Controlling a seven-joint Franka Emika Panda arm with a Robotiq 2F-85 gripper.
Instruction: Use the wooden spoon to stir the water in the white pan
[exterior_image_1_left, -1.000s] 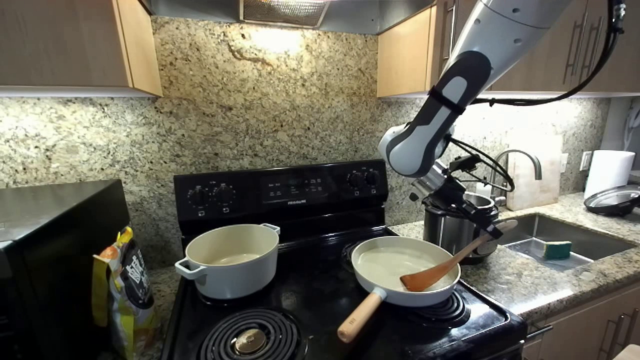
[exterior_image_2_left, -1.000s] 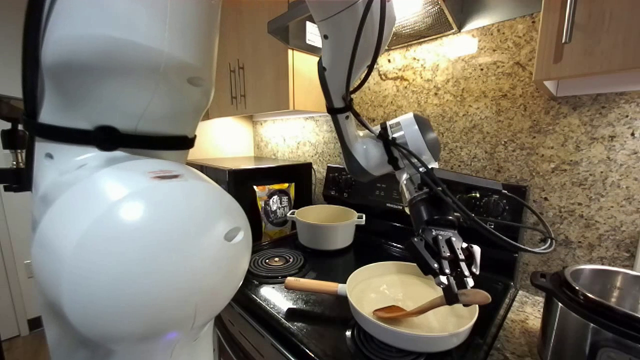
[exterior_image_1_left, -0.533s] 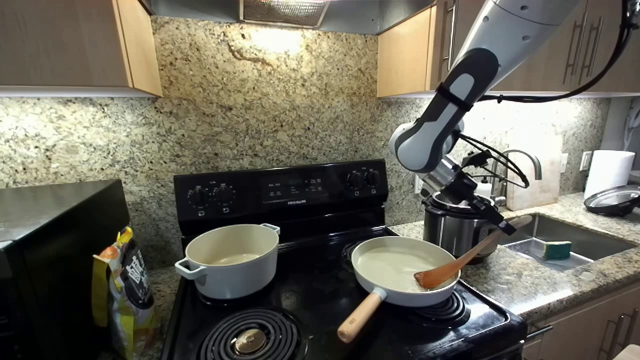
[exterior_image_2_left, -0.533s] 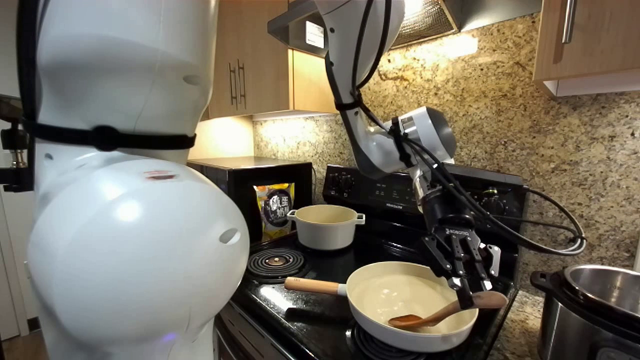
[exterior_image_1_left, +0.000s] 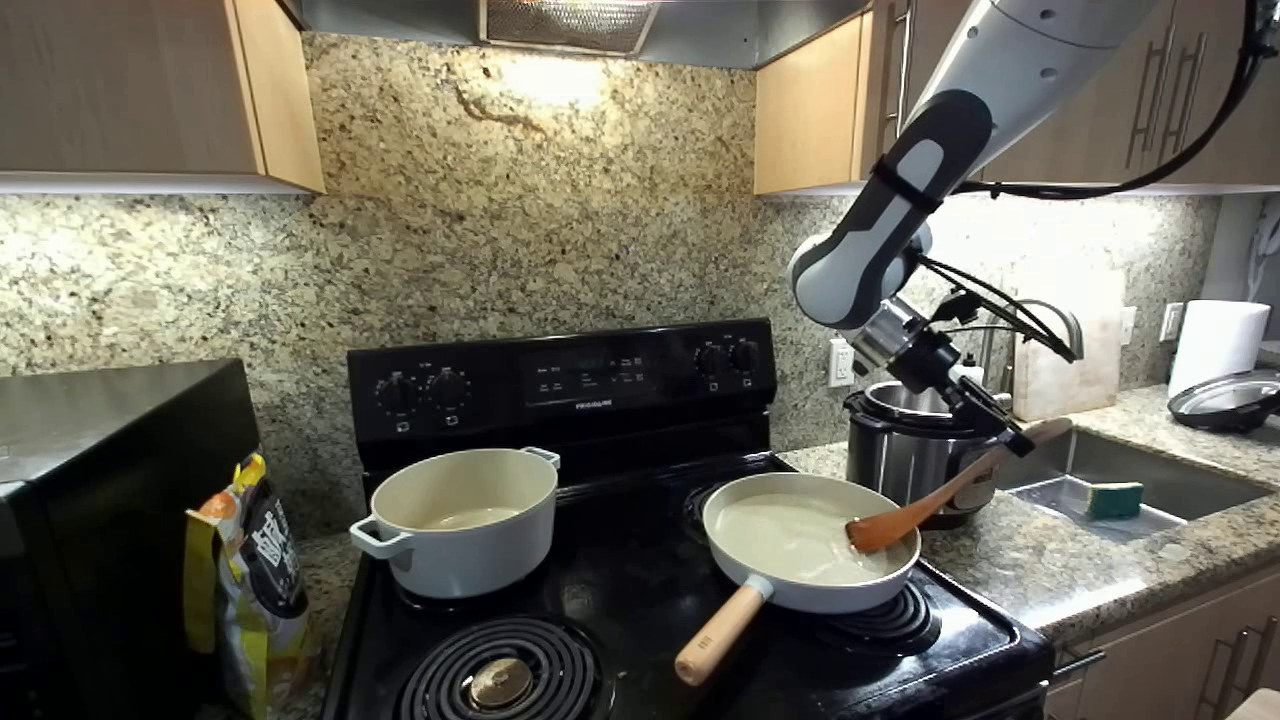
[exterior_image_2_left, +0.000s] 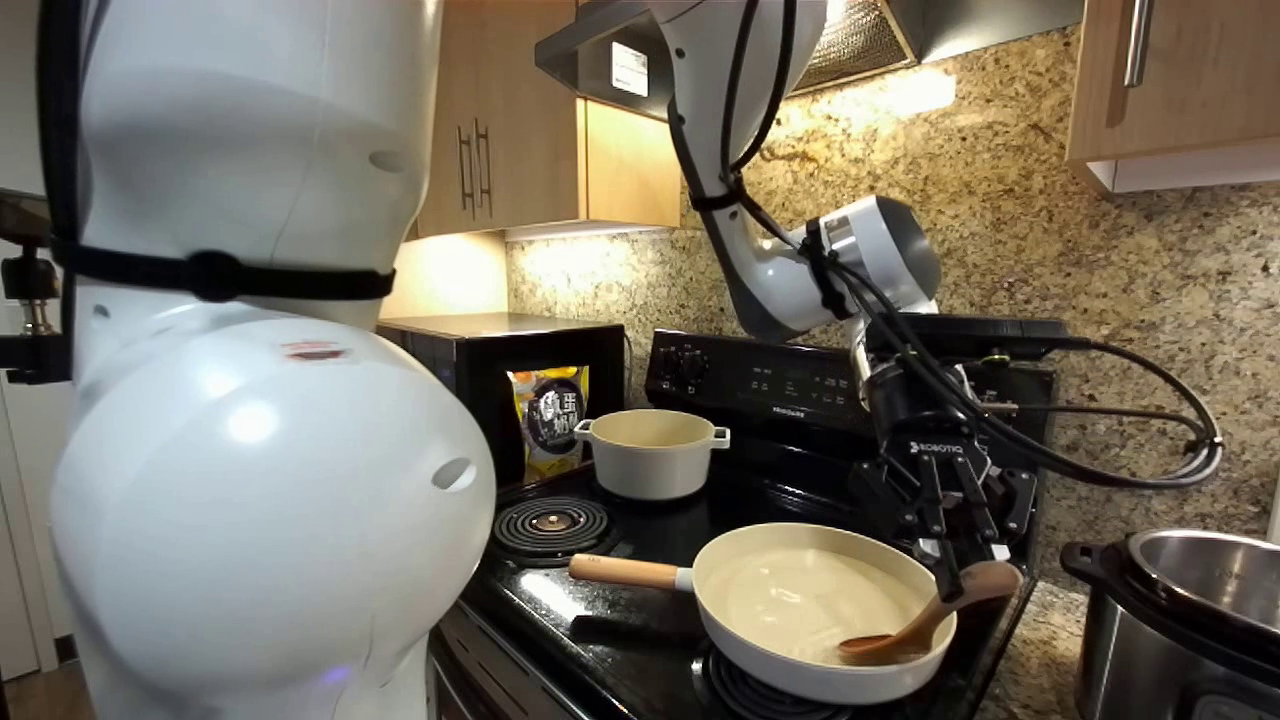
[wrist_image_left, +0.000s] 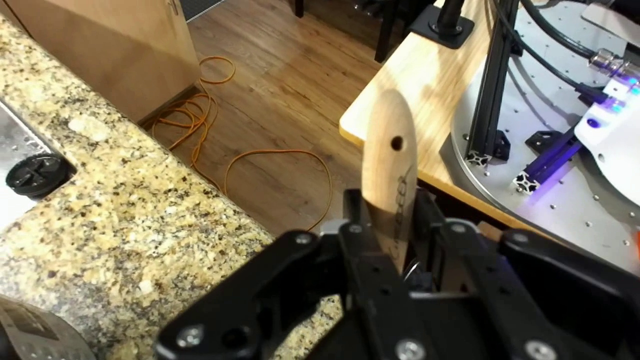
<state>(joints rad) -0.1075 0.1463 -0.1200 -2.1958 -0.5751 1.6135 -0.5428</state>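
In an exterior view we see the gripper (exterior_image_1_left: 1018, 443) pinching the wooden spoon (exterior_image_1_left: 950, 491) by its handle, right of the white pan (exterior_image_1_left: 825, 598). The spoon slants down leftward, its head inside the pan's right side; a white pot (exterior_image_1_left: 470, 560) stands farther left.

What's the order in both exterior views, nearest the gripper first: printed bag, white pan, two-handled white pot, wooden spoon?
1. Wooden spoon: held in the gripper.
2. White pan: on the stove, under the spoon's head.
3. Two-handled white pot: also on the stove, left of the pan.
4. Printed bag: left of the pot.
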